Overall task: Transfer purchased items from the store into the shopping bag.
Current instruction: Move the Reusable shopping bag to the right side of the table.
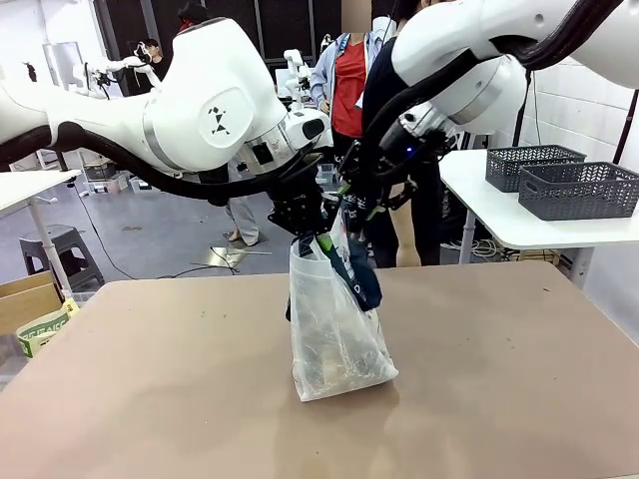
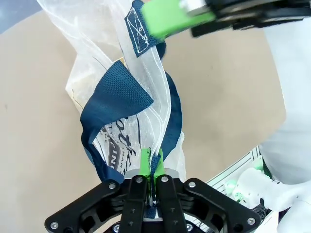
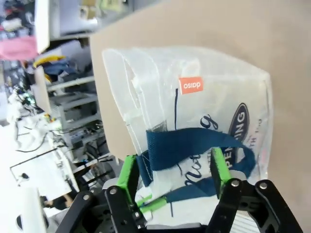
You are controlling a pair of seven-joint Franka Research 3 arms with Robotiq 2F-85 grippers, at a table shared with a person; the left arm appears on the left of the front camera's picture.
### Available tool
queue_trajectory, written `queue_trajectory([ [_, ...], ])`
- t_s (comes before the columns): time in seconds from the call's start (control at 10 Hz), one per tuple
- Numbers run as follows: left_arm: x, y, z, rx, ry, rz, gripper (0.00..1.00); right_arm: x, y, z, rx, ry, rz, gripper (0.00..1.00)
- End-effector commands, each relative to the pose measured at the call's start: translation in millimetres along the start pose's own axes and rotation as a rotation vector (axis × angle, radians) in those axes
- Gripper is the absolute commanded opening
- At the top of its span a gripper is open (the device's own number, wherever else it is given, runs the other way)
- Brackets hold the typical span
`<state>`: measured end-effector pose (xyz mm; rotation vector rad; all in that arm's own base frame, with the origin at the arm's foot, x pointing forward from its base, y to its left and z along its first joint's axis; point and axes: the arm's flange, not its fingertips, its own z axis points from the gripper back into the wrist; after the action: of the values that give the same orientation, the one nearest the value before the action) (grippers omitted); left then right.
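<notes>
Near the middle of the tabletop [image 1: 150,389] stands the shopping bag [image 1: 334,339], upright with its base on the surface and both arms at its mouth. The left gripper [image 2: 151,159] is clenched on the bag's rim, pinching film and navy fabric together between its pads. The right gripper [image 3: 172,167] is released, its fingers spread wide with a navy strap [image 3: 194,143] running across the gap. In the left wrist view one of its green pads touches the stitched strap end at the rim. Judgement: the step in hand is holding the mouth open and steady for loading, not moving goods. Pale shapes lie at the bag's bottom behind the film; you cannot identify them as purchased items from here. The next move calls for you to hold the left pinch firm, withdraw the open right gripper from the bag and leave a clear drop path. The slack film and loose straps fold across the opening and could snag a finger. Two grey mesh baskets [image 1: 579,190] sit on a white side table [image 1: 499,225] beyond the tabletop's far right corner, well apart from the bag; their contents are hidden. A person [image 1: 349,80] stands beyond the far edge, behind the arms.
</notes>
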<state>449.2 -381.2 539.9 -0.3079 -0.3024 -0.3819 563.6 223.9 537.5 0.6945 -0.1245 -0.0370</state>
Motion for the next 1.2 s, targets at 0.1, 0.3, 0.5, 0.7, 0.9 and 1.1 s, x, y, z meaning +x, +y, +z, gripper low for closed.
queue_trajectory([
  [0.1, -0.9, 0.1, 0.8, -0.004, 0.003, 0.004, 0.00, -6.3, -45.4, 39.1, 0.132, 0.010, 0.243, 1.00],
  [0.3, -0.9, 0.1, 0.8, -0.004, 0.003, 0.004, 0.00, -11.7, -66.8, 63.5, 0.230, 0.016, 0.435, 1.00],
  [0.5, -0.9, 0.1, 0.8, -0.004, 0.003, 0.004, 0.00, -17.5, -95.1, 79.8, 0.249, 0.044, 0.637, 1.00],
  [0.7, -0.9, 0.1, 0.8, -0.004, 0.003, 0.004, 0.00, -29.9, -111.3, 85.5, 0.196, 0.052, 0.870, 1.00],
  [0.9, -0.9, 0.1, 0.8, -0.004, 0.003, 0.004, 0.00, -35.5, -95.1, 88.5, 0.061, -0.045, 0.983, 1.00],
  [1.1, -0.9, 0.1, 0.8, -0.004, 0.003, 0.004, 0.00, -35.1, -72.6, 88.1, -0.021, -0.143, 0.980, 1.00],
])
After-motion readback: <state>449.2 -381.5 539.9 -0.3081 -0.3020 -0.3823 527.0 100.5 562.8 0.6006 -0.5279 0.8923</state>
